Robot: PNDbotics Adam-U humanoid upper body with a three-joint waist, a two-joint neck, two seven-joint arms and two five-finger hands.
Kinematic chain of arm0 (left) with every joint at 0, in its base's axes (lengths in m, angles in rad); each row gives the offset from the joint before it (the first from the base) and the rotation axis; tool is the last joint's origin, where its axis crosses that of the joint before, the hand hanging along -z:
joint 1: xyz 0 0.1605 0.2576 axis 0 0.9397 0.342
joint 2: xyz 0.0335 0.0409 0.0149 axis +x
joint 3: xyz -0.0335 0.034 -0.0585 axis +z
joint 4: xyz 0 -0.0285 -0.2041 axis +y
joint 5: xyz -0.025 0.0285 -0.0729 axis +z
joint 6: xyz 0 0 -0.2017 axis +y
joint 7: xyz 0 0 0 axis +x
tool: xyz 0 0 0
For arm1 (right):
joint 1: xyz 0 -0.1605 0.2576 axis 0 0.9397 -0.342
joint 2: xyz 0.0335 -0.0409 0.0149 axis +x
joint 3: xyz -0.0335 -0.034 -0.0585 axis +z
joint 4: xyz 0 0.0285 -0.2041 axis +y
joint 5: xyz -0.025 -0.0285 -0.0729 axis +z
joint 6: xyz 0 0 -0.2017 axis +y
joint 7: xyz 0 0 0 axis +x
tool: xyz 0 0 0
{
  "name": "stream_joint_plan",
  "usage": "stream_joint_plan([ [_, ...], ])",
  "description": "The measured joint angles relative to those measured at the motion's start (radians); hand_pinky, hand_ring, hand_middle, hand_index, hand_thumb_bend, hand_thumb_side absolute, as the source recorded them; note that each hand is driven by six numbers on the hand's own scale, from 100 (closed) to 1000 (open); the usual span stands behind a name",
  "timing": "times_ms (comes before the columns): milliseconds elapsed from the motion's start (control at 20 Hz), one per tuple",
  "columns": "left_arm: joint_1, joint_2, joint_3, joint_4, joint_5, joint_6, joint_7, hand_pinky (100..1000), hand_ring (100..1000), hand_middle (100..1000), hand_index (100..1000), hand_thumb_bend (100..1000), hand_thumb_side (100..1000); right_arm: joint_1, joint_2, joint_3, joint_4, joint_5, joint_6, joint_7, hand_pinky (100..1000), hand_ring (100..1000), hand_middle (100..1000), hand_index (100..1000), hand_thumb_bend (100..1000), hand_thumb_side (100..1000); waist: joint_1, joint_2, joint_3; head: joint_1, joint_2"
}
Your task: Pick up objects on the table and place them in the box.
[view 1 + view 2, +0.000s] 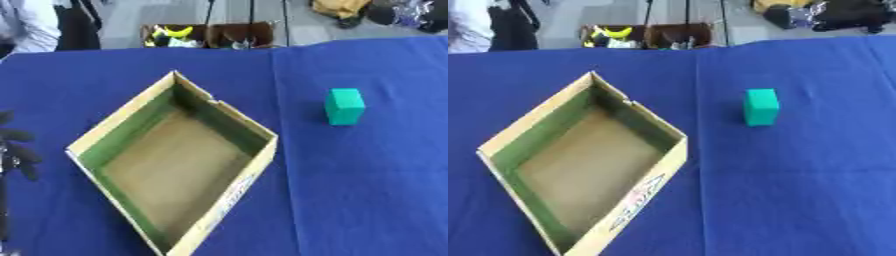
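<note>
Cardboard box [254, 170] nearest, open-topped (green inner walls); teal block [345, 106] upright, well apart; left hand [16, 150] fingers spread.

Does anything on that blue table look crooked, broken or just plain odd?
Only small things. The cardboard box sits turned cornerwise, like a diamond, and its far right wall has a small notch in the rim. The green block stands upright, apart from the box. Nothing is spilled.

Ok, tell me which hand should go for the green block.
Probably right: the green block stands right of the cardboard box, which lies between it and the left hand. The right hand is out of view.
</note>
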Motion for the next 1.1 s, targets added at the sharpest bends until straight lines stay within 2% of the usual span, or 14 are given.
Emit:
stream_joint_plan([
  [50,0.0,0.0,-0.001,0.0,0.0,0.0,-0.001,228,389,504,790,158,907,-0.005,0.01,0.007,0.011,0.014,-0.006,0.007,828,875,847,901,783,987,0.0,0.0,0.002,-0.003,-0.001],
  [150,0.0,0.0,-0.003,0.0,0.0,0.001,-0.001,228,389,504,790,158,907,-0.008,0.023,0.018,0.03,0.041,-0.019,0.027,840,901,859,918,820,902,0.0,0.0,0.003,-0.007,-0.002],
  [250,0.0,0.0,-0.005,0.0,0.0,0.001,-0.002,228,389,504,790,158,907,-0.008,0.032,0.023,0.048,0.065,-0.033,0.051,851,921,870,946,852,773,0.0,0.0,0.003,-0.008,-0.002],
  [300,0.0,0.0,-0.005,0.0,0.0,0.002,-0.002,228,389,504,790,158,907,-0.008,0.036,0.024,0.057,0.072,-0.04,0.065,852,924,872,949,853,759,0.0,0.0,0.003,-0.009,-0.004],
  [350,0.0,0.0,-0.005,0.0,0.0,0.002,-0.003,228,389,504,789,158,907,-0.008,0.039,0.025,0.067,0.076,-0.047,0.079,866,949,882,950,861,660,0.0,0.0,0.003,-0.01,-0.006],
  [400,0.0,0.0,-0.005,0.0,0.0,0.002,-0.004,228,389,504,789,158,907,-0.007,0.039,0.026,0.079,0.077,-0.053,0.093,874,968,890,947,850,608,0.0,0.0,0.003,-0.011,-0.009],
  [600,0.0,0.0,-0.005,0.0,0.0,0.001,-0.005,227,389,504,789,158,907,0.004,0.039,0.034,0.122,0.062,-0.065,0.15,888,1000,915,969,830,526,0.0,0.0,0.002,-0.012,-0.01],
  [850,0.0,0.0,-0.005,0.0,0.0,0.002,-0.007,227,389,504,789,157,907,0.021,0.04,0.045,0.153,0.021,-0.055,0.223,894,1000,939,988,745,404,0.001,0.0,0.0,-0.012,-0.01],
  [1100,0.0,0.0,-0.005,0.0,0.0,0.001,-0.008,226,389,504,789,155,906,0.03,0.04,0.049,0.155,-0.028,-0.028,0.297,891,1000,932,997,728,362,0.001,0.0,-0.002,-0.012,-0.013],
])
